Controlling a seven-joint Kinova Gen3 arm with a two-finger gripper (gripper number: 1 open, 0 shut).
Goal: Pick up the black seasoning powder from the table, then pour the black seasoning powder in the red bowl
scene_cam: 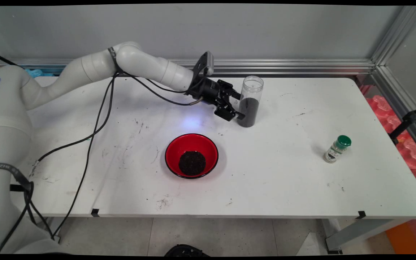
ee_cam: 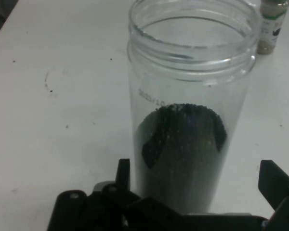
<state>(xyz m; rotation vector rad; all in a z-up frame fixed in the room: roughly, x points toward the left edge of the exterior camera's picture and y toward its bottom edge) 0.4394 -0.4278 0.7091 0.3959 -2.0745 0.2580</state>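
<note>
My claw [ee_cam: 197, 192] points at a clear plastic jar [ee_cam: 190, 96] standing upright on the white table [ee_cam: 62, 96]. The jar sits between my two fingers [ee_cam: 123, 174], one on each side, spread wide. Whether either touches the wall, I cannot tell. Jar mouth open, no lid, threaded rim toward the far end of my view. Dark granular fill [ee_cam: 183, 149] in the lower part, heaped unevenly against the wall; upper part bare. Faint printed digits on the wall above the fill, unreadable. Beyond the jar, past its rim on my right, a small spice bottle [ee_cam: 272, 26], only partly in view. Tabletop to my left carries small dark specks.
</note>
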